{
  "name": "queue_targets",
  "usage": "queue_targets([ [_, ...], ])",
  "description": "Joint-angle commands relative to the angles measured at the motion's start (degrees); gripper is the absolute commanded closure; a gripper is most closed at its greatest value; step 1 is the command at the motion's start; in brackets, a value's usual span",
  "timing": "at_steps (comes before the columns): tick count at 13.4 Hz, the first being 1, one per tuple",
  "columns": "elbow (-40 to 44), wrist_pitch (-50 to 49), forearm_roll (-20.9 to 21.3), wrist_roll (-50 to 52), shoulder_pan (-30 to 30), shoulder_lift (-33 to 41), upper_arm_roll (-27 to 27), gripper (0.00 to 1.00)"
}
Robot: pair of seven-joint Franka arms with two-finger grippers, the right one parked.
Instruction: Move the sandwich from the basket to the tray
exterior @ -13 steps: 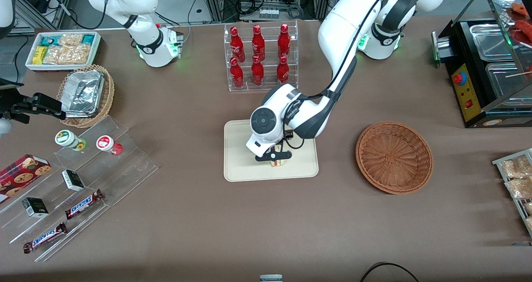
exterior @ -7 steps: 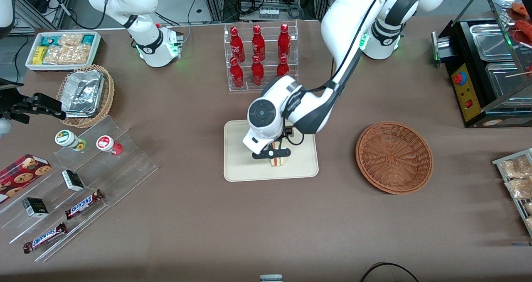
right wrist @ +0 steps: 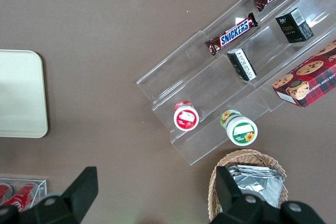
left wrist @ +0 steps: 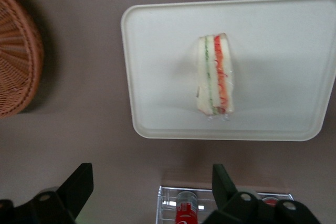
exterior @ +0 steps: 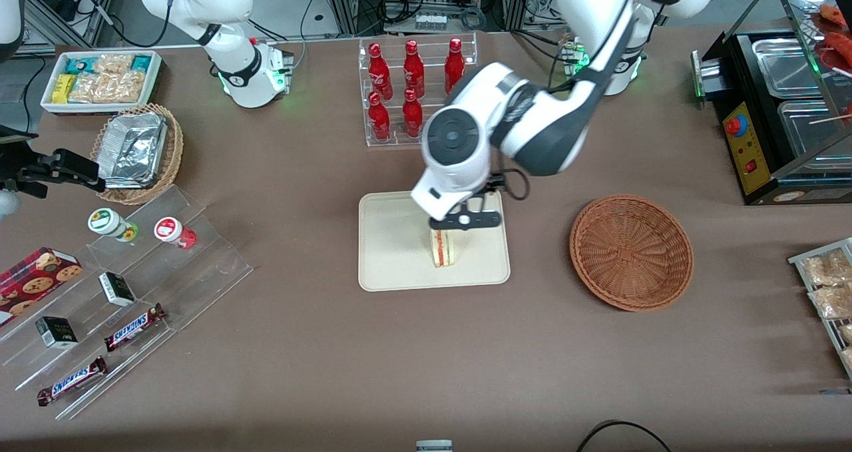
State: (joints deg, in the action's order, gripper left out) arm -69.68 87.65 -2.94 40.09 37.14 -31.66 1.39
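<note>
Brown and matte, my counter (exterior: 399,345) carries one cream-beige tray (exterior: 389,252), a flat rectangle with rounded corners and a low raised rim, which I take as my landmark. One sandwich (exterior: 442,247) stands on edge on that tray, a wedge of white bread with an orange-red layer and a pale green layer showing in its cut face; from my wrist it (left wrist: 215,74) sits clear of the rim of the tray (left wrist: 157,77) on every side. My hand (exterior: 464,220) hangs above the tray, over the sandwich and apart from it, its two dark fingers spread wide and holding nothing; my wrist camera shows one fingertip (left wrist: 79,184) well apart from its mate. One round, shallow, reddish-brown woven basket (exterior: 631,252) lies on the counter beside the tray, toward my working arm's end, with nothing in it. Farther from the front camera than the tray stands one clear stepped rack (exterior: 418,92) of red bottles, six by my count. Toward the parked arm's end from the tray are one clear tiered stand (exterior: 133,292) with two Snickers bars (exterior: 133,327) and two round lidded cups (exterior: 110,223).
</note>
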Motion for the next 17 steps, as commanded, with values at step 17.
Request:
queue_targets([
  [17, -18.6, -12.1, 0.5, -28.6, -33.2, 28.9, 6.5, 0.0],
])
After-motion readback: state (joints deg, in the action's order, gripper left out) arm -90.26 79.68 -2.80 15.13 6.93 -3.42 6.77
